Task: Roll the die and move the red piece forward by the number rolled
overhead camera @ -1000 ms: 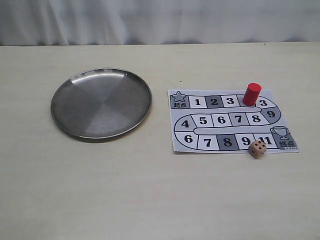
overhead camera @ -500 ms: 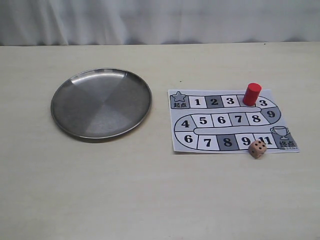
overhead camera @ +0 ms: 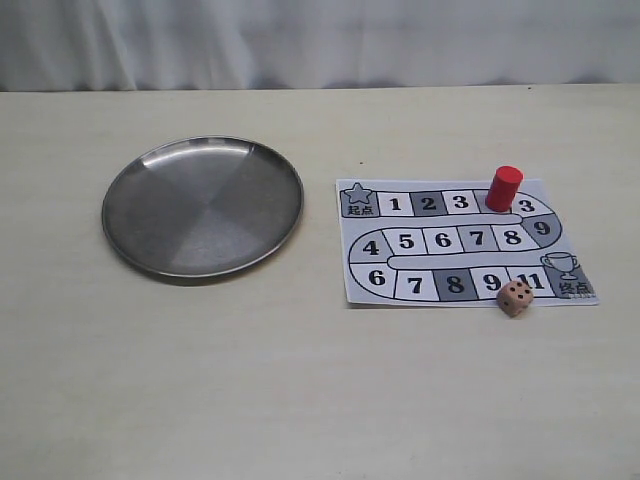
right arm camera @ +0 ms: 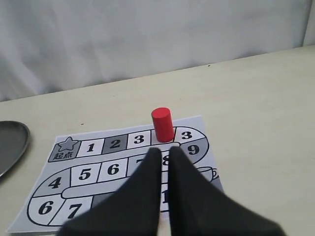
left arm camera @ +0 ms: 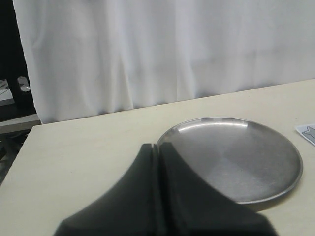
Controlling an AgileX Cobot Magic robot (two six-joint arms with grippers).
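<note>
The red piece [overhead camera: 505, 188] stands upright on the top row of the paper game board [overhead camera: 405, 241], on the square between the two squares marked 3. The die [overhead camera: 515, 297] lies at the board's near edge, beside square 11. Neither gripper appears in the exterior view. In the right wrist view my right gripper [right arm camera: 165, 150] hangs above the board short of the red piece [right arm camera: 162, 125], its fingers a narrow gap apart and empty; they hide the die. My left gripper [left arm camera: 156, 146] is shut on nothing.
A round steel plate [overhead camera: 200, 205] lies left of the board with nothing in it. In the left wrist view the plate [left arm camera: 236, 157] lies just beyond the fingertips. A white curtain hangs behind the table's far edge.
</note>
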